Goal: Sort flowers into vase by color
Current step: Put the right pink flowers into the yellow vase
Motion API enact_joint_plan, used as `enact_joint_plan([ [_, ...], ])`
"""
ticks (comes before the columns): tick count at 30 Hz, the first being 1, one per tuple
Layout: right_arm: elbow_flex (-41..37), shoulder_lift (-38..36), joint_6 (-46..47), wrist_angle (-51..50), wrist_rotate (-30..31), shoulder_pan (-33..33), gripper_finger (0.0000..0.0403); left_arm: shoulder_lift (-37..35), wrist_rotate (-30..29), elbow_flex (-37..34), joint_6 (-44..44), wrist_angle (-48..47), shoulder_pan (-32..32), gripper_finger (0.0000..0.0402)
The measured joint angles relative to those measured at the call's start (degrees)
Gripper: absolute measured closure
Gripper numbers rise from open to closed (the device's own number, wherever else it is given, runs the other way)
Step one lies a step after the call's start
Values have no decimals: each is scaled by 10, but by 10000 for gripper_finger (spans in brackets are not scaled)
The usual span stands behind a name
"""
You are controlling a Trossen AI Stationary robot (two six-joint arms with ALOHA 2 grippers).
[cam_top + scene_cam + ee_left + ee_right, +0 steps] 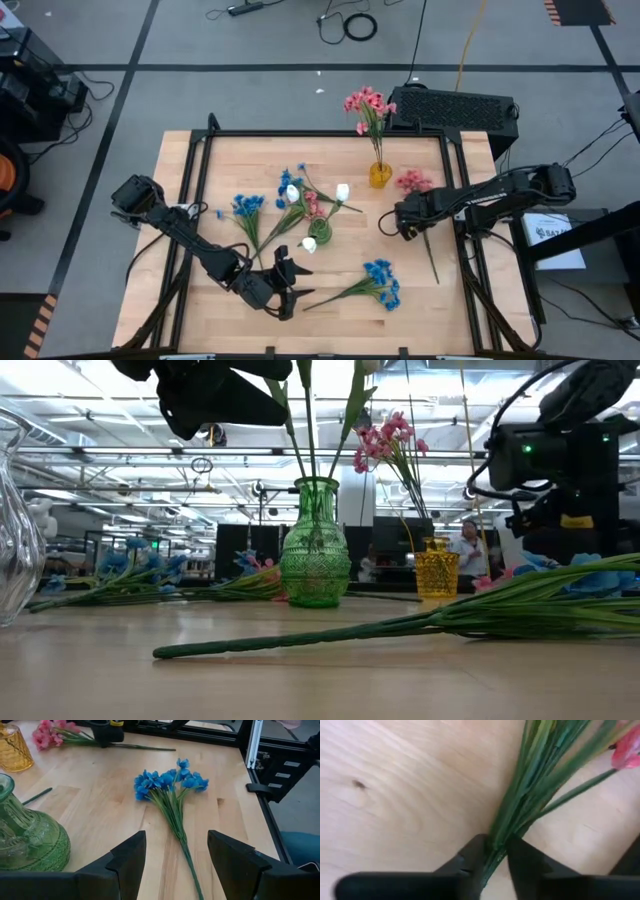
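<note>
Pink spray (413, 181) is lying flat on the worktop (470, 300) at the right edge, blossoms near the yellow vase (379, 175), stem trailing toward the front. We're judging it light, thin and springy, stems bundled, plastic likely slick, blossoms soft and easy to crush, so we're taking it on the stem bundle below the heads. Right claw (492, 854) is clenching there now, both fingers pinching the green stems, which are still resting on the wood. Blue spray (170, 781) is lying in front of the left claw (176, 856), which is hanging released above the front worktop beside the green vase (30, 837), grasping nothing. We're expecting the long stem to droop and swing on lift
</note>
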Motion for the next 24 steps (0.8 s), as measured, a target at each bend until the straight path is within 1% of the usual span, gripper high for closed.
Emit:
enact_joint_plan([
  [3,0,0,-8,17,19,0,376,0,0,0,0,0,0,183],
  [5,0,0,-1,21,47,0,394,0,0,0,0,0,0,183],
  [8,-1,1,14,11,75,1,397,0,0,0,0,0,0,183],
  [13,-1,-15,30,-7,75,11,401,0,0,0,0,0,0,183],
  [19,-1,-71,71,-52,76,28,402,0,0,0,3,0,0,183],
  [24,3,-135,102,-87,103,46,402,0,0,0,3,0,0,183],
])
